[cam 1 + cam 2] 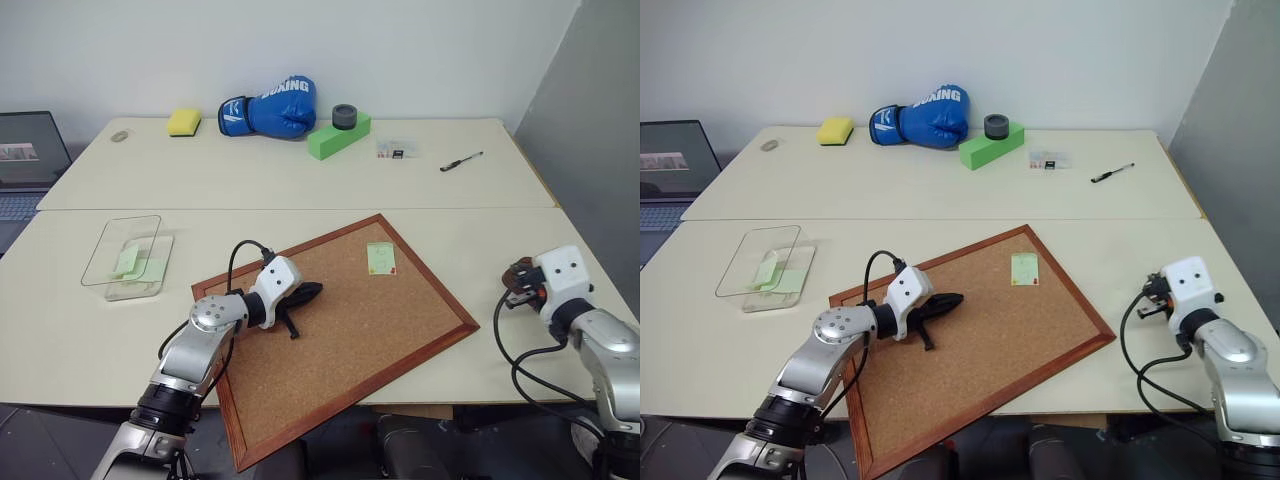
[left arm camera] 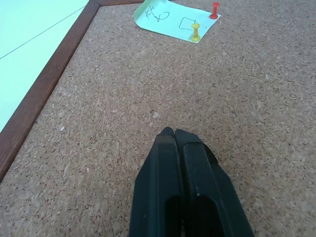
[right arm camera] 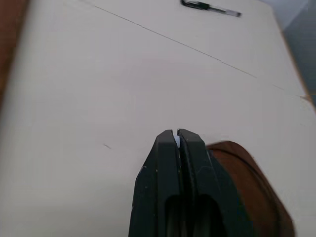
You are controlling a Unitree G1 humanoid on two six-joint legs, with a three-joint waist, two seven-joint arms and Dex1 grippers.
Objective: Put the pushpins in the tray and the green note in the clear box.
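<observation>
A corkboard (image 1: 340, 330) with a reddish wood frame is lying at an angle across the near table; the left gripper (image 1: 312, 292) is resting low over its left part, its two black fingers (image 2: 182, 163) pressed together and holding nothing, pointing toward the board's far corner; further up the board, near that far corner, the green note (image 1: 381, 258) is lying flat on the cork, pinned by two pushpins; a yellow pin (image 2: 196, 31) is standing in the note's edge and a red pin (image 2: 215, 10) in its corner beside it.

Off the board's right side, near the table's right edge, the right gripper (image 3: 177, 136) is hanging over bare tabletop, its fingers closed on a small pale pushpin that shows between the tips; the tray (image 3: 252, 187), a dark reddish-brown dish, is sitting just beside and partly under those fingers.

To the left of the board, well apart from the note, the clear box (image 1: 140, 268) is sitting with its clear lid (image 1: 120, 247) propped against it, and pale green slips are already lying inside.

On the far table a pen (image 1: 460, 161) is lying to the right; a small clear case (image 1: 396, 150) is lying near it; a green block (image 1: 330, 140) is carrying a dark roll (image 1: 345, 116); a blue boxing glove (image 1: 270, 108) and a yellow sponge (image 1: 184, 122) are sitting further left; a laptop (image 1: 25, 160) is standing at the far left.
</observation>
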